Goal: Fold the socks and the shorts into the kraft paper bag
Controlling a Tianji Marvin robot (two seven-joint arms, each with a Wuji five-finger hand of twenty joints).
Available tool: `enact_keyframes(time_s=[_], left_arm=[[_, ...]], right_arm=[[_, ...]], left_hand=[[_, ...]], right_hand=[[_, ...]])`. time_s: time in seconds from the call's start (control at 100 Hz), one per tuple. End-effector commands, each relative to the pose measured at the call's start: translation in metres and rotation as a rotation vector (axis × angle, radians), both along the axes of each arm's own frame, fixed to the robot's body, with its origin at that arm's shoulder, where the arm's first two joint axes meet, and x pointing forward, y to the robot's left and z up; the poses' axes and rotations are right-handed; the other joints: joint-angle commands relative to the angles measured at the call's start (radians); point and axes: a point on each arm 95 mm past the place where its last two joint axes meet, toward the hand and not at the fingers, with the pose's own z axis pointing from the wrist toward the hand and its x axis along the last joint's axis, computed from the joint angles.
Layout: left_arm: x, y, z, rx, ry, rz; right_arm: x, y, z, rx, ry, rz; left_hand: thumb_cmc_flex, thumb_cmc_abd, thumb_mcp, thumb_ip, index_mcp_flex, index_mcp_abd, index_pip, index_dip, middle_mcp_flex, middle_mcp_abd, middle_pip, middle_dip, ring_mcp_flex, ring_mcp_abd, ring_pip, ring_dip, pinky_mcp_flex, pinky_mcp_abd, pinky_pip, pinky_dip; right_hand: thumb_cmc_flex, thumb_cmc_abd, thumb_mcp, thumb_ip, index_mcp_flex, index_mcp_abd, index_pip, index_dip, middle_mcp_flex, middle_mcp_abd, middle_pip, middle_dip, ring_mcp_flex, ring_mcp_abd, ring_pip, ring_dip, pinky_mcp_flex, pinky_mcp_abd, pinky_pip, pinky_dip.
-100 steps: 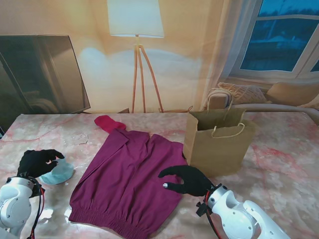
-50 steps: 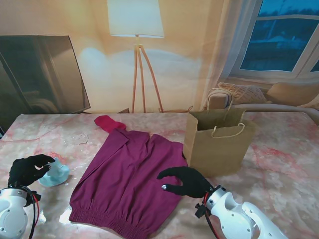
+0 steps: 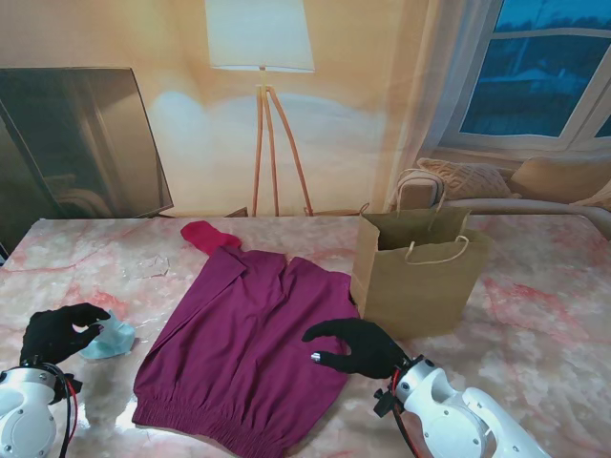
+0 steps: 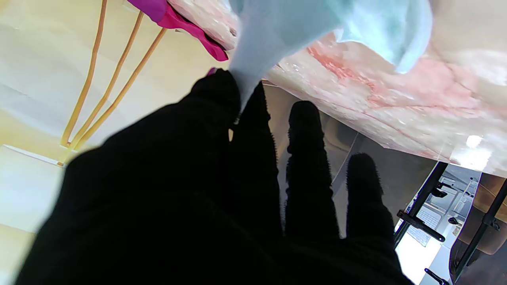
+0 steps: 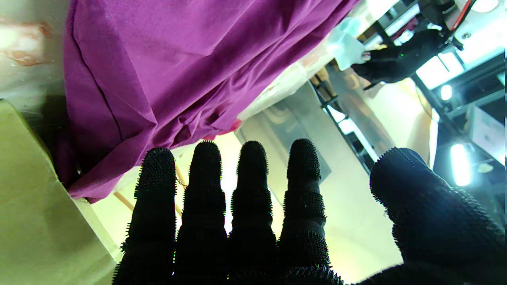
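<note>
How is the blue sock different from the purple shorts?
The sock is pale blue; the shorts are purple. The sock looks far smaller than the shorts. The left hand pinches the sock, while the shorts lie spread flat with the right hand open over their edge. Both are soft cloth on the table.

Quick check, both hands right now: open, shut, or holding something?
Left hand: part open, holding the light blue sock, pinched between fingertips.
Right hand: open, fingers spread over the purple shorts, holding nothing.
</note>
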Motion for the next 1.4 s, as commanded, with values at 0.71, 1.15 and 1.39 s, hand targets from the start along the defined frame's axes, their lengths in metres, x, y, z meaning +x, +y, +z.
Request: enact_keyframes(time_s=[0.71,1.15,1.39], left_arm=[[0.028,-0.029,0.059,0.073,-0.164,-0.065],[0.018,-0.043,0.056,0.117,-0.211,-0.13],[-0.03,-0.039,0.009,0.132,-0.082,-0.141]], right_arm=[[-0.012,-0.002,0.002,0.019,0.0,-0.01],[-0.014,-0.006,-0.001,0.022,0.01,-0.009],[-0.023,-0.007,-0.003,0.02,0.008,0.002]], left_hand=[[0.004,-0.016,0.026,0.022,0.009,-0.035,0.06,-0.02,0.037,-0.111,-0.003,-0.013,0.11,-0.011,0.092,0.075,0.06,0.021,0.073,0.06],[0.002,-0.03,0.019,0.021,0.015,-0.1,0.078,-0.019,0.051,-0.164,-0.009,-0.027,0.07,-0.056,0.054,0.065,0.044,-0.003,0.071,0.045],[0.005,-0.037,0.02,0.02,0.021,-0.105,0.081,-0.024,0.058,-0.168,-0.01,-0.036,0.06,-0.059,0.031,0.053,0.042,-0.01,0.068,0.039]], right_hand=[[-0.008,0.02,-0.019,0.053,0.012,-0.024,0.018,0.006,0.024,0.008,0.012,0.004,0.008,0.008,0.014,0.021,-0.005,0.001,0.028,0.032],[-0.007,0.02,-0.019,0.053,0.011,-0.023,0.018,0.005,0.023,0.008,0.012,0.005,0.008,0.008,0.014,0.021,-0.005,0.0,0.027,0.031],[-0.007,0.02,-0.019,0.053,0.013,-0.022,0.017,0.005,0.023,0.009,0.012,0.004,0.008,0.011,0.014,0.021,-0.006,0.0,0.028,0.031]])
